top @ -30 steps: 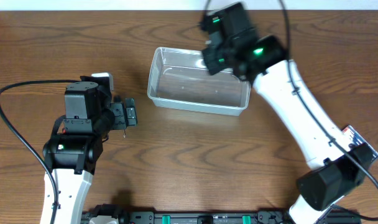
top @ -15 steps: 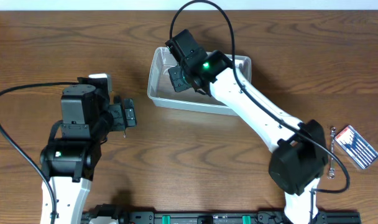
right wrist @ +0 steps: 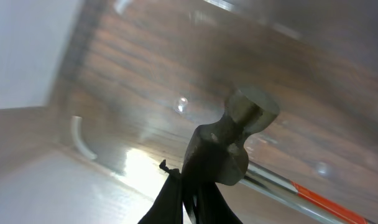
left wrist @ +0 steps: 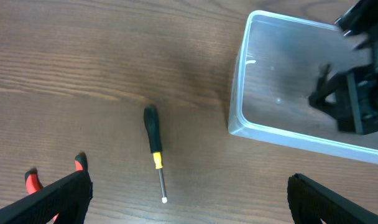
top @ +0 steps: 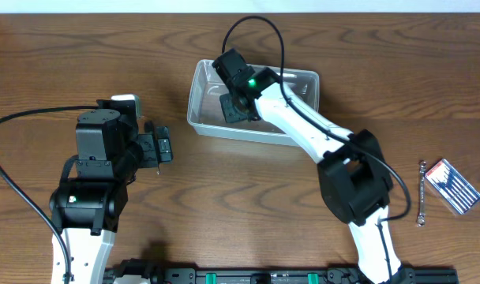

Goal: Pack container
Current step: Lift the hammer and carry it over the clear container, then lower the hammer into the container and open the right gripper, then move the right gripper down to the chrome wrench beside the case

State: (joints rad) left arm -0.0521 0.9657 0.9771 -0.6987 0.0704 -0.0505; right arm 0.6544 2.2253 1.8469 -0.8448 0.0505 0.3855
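- The tabletop [top: 248,205] is brown wood and carries everything; a few tools lie loose on it, outside the tub.
- The right arm [top: 303,130] has swung across in the last second. It was above the container's right end and now stretches over its length, dipping into the left half.
- The container [top: 194,99], a clear shallow tub, sits at the far middle of the tabletop and has not shifted.
- The left arm [top: 94,173] has stayed where it was, near the left edge. Its left hand [left wrist: 189,183] is spread wide, empty, looking down at the screwdriver.
- The right hand [top: 234,106] is inside the tub, fingers drawn narrow around one end of a hammer's head.
- The hammer [right wrist: 229,146] hangs low over the tub's floor, head up, its shaft running off to the lower right. Whether it touches the bottom cannot be told.
- Judged from this, the placing step is nearly done: letting go and lifting clear is what remains for this tool.
- The screwdriver [left wrist: 155,152], black handle with a yellow band, lies just left of the tub.
- A wrench [top: 421,193] rests far right, now uncovered by the arm's move; both are still to pack.
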